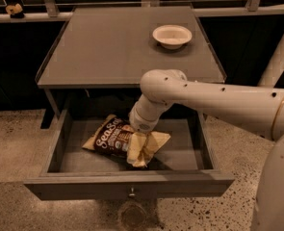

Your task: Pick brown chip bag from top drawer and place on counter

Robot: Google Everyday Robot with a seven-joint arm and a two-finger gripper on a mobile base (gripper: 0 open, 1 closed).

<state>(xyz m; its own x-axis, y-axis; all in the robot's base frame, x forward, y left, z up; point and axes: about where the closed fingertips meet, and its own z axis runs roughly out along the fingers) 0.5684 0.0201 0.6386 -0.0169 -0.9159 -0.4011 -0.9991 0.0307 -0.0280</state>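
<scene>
The top drawer (127, 186) is pulled open below the counter (108, 47). The brown chip bag (111, 137) lies inside it, left of centre, with white script lettering facing up and a pale tan end (160, 138) to the right. My gripper (137, 153) reaches down into the drawer from the right and sits on the right half of the bag, covering that part. The white arm (213, 100) crosses above the drawer's right side.
A small white bowl (172, 35) stands on the counter at the back right. The drawer front has a small round knob (131, 194). A speckled floor lies around the cabinet, and a dark railing runs behind it.
</scene>
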